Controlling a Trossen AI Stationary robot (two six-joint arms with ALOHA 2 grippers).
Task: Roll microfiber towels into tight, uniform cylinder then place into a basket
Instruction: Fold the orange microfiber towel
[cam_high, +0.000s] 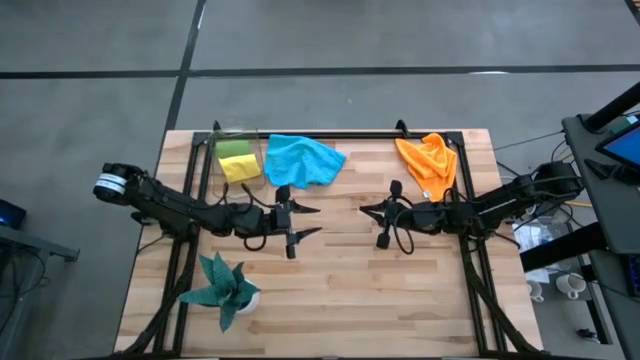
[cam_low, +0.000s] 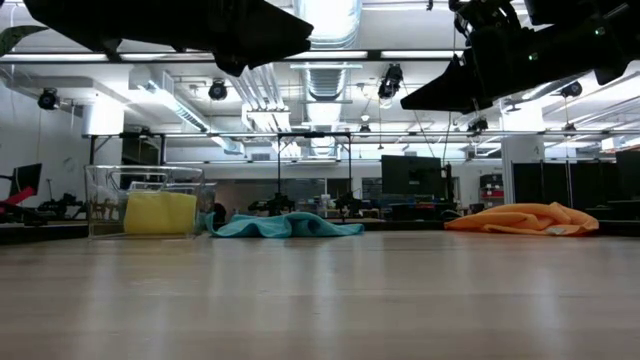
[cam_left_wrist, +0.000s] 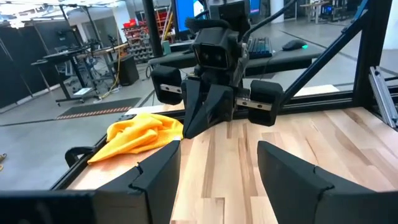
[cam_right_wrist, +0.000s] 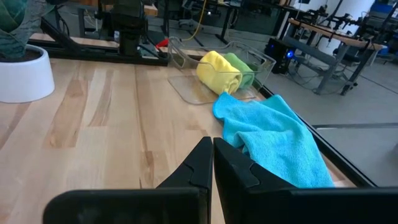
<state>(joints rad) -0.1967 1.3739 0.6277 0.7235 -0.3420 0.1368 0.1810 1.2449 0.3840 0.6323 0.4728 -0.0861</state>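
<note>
Blue towel (cam_high: 303, 160) lies crumpled just beyond open left gripper (cam_high: 306, 222).

Yellow towel (cam_high: 241, 167) and green towel (cam_high: 232, 148) sit rolled in the clear basket (cam_high: 237, 133); blue towel (cam_high: 302, 160) lies crumpled beside it and orange towel (cam_high: 429, 160) at the table's back right corner.

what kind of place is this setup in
Most likely a robotics lab or workshop: a wooden table inside a black metal frame, exposed ceiling ducts overhead, and workbenches with monitors behind.
</note>
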